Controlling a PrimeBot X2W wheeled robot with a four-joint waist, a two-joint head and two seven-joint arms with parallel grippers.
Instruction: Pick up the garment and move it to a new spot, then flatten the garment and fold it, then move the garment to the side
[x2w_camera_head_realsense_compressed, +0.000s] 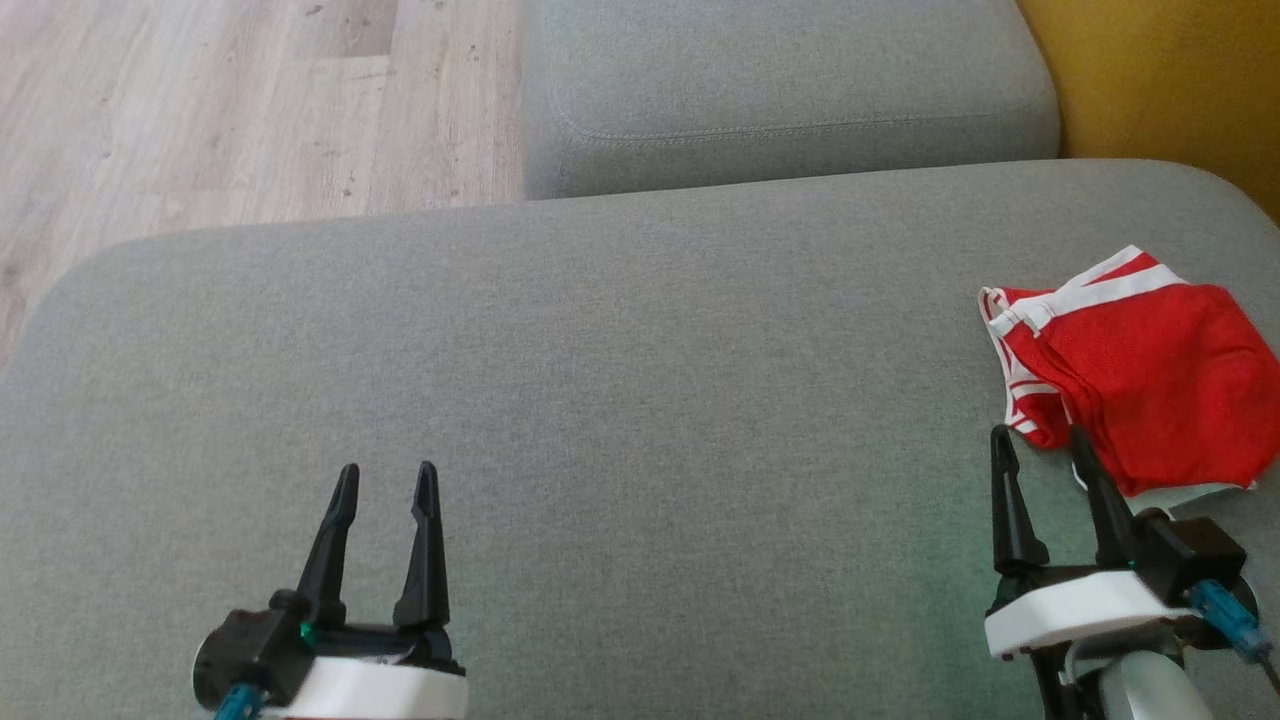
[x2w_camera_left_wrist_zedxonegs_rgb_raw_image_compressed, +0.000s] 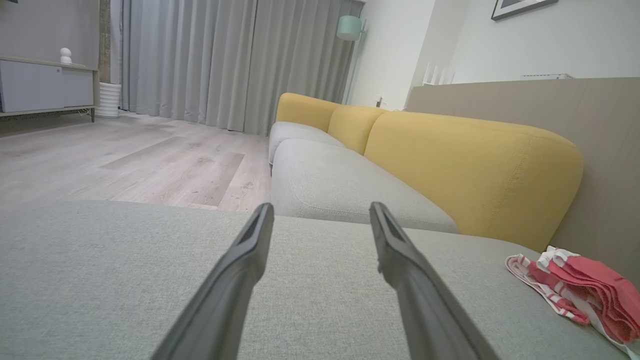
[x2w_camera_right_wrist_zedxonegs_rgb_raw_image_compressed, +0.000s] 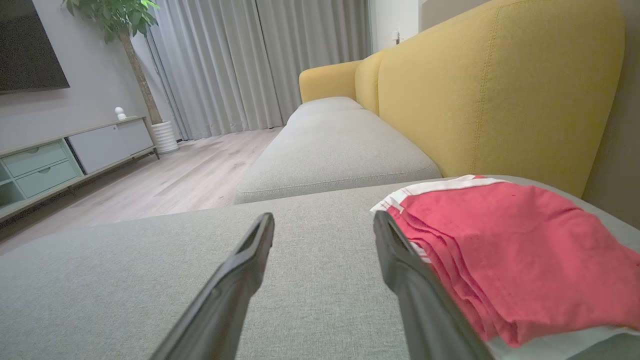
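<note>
1. Left gripper (x2w_camera_head_realsense_compressed: 388, 468): fingers spread wide, nothing between them; it hangs low over bare grey seat cushion (x2w_camera_head_realsense_compressed: 600, 340); the garment lies well off to its right, ahead of the fingertips.
2. Right gripper (x2w_camera_head_realsense_compressed: 1039, 432): fingers also spread, holding nothing; the red garment (x2w_camera_head_realsense_compressed: 1140, 370) sits just ahead and to the right of its tips; in the right wrist view its right-hand finger (x2w_camera_right_wrist_zedxonegs_rgb_raw_image_compressed: 400, 265) runs along the cloth's near edge; touching or just clear, cannot tell.
3. Garment: red with white trim, lying in a compact stack, several layers showing at its left edge; white band across the far side; it rests on the cushion's right margin, near the yellow backrest (x2w_camera_head_realsense_compressed: 1160, 70); wood floor (x2w_camera_head_realsense_compressed: 200, 100) lies beyond the cushion on the left gripper's side.
4. Step in hand, as a judgement: the layered, squared-up shape and its place at the cushion's edge read as folded and set aside, so the last step looks done or nearly so; a bundle not yet picked up cannot be ruled out.
5. Next move, if finished: draw the right fingers straight back from the cloth without snagging the top layer; if not, slide the right fingers onto the near edge and pinch all layers together.
</note>
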